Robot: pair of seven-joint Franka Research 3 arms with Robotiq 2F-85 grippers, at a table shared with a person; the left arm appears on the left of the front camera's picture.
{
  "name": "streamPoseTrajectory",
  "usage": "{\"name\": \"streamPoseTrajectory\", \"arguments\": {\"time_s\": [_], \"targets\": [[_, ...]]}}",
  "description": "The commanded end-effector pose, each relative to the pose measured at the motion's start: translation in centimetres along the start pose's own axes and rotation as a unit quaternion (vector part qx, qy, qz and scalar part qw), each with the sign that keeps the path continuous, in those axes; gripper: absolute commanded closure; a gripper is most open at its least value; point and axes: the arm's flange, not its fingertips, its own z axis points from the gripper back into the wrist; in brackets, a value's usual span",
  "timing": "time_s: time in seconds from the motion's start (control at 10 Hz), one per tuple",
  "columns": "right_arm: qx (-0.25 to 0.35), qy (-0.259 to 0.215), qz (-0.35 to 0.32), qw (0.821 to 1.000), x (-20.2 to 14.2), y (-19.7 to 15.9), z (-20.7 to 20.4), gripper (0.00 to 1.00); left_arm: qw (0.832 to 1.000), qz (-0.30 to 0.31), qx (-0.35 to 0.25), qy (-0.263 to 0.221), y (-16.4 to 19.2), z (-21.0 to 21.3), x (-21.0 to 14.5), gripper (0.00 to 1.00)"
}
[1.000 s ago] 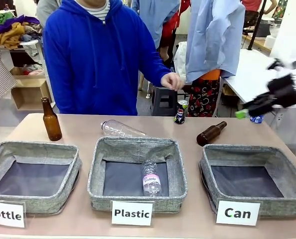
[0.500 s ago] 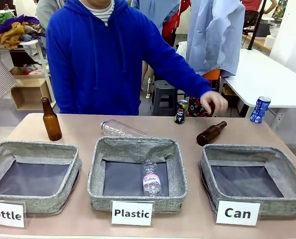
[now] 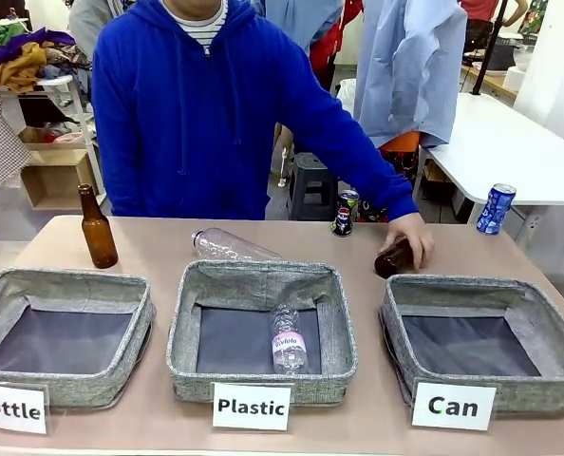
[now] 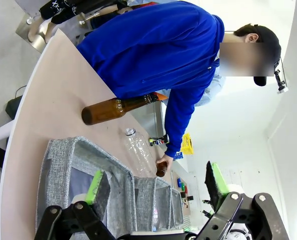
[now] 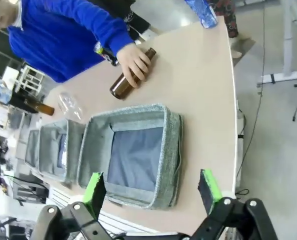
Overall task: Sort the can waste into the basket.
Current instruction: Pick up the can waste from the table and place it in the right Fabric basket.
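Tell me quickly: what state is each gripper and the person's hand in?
Left gripper: jaws open, empty.
Right gripper: jaws open, empty.
Person's hand: laid on the lying brown glass bottle.

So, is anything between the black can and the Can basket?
Yes: a person's hand on a lying brown glass bottle, beside the grey fabric basket's far-left corner, toward the black-and-silver metal can.

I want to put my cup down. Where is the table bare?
Bare: the table between the upright brown bottle and the clear bottle; also between the hand and the blue can. Crowded: behind the Can basket, where the hand holds a lying brown bottle near the black can.
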Motion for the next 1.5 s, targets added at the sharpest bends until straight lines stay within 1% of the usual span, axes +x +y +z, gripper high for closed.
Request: {"name": "streamPoseTrajectory", "arguments": {"time_s": [0.0,0.2,0.4,0.5,0.6,0.7,1.0,1.1,1.2,1.4], "targets": [[0.014,-0.009,-0.027,0.999,1.4,-0.1,-1.2,0.0,1.0,-0.007,-0.009,-0.004,-0.1,-0.1,0.1,0.0],[0.02,-0.012,-0.023,0.999,2.6,0.0,-1.8,0.0,1.0,-0.007,-0.009,-0.004,-0.1,-0.1,0.1,0.0],[0.006,-0.006,0.006,1.0,4.5,1.6,-3.3,0.0,1.0,-0.007,-0.009,-0.004,-0.1,-0.1,0.1,0.0],[-0.005,-0.01,0.021,1.0,5.5,2.5,-4.2,0.0,1.0,-0.007,-0.009,-0.004,-0.1,-0.1,0.1,0.0],[-0.015,-0.009,0.046,0.999,6.7,3.7,-5.4,0.0,1.0,-0.007,-0.009,-0.004,-0.1,-0.1,0.1,0.0],[-0.028,-0.011,0.087,0.996,8.0,5.3,-7.2,0.0,1.0,-0.007,-0.009,-0.004,-0.1,-0.1,0.1,0.0],[-0.071,-0.007,0.165,0.984,11.2,9.1,-12.9,0.0,1.0,-0.007,-0.009,-0.004,-0.1,-0.1,0.1,0.0],[-0.09,-0.004,0.197,0.976,12.0,10.5,-15.4,0.0,1.0,-0.007,-0.009,-0.004,-0.1,-0.1,0.1,0.0],[-0.09,0.006,0.243,0.966,13.0,11.9,-18.7,0.0,1.0,-0.007,-0.009,-0.004,-0.1,-0.1,0.1,0.0],[-0.104,0.025,0.297,0.949,14.8,13.5,-25.1,0.0,1.0,-0.007,-0.009,-0.004,-0.1,-0.1,0.1,0.0]]}}
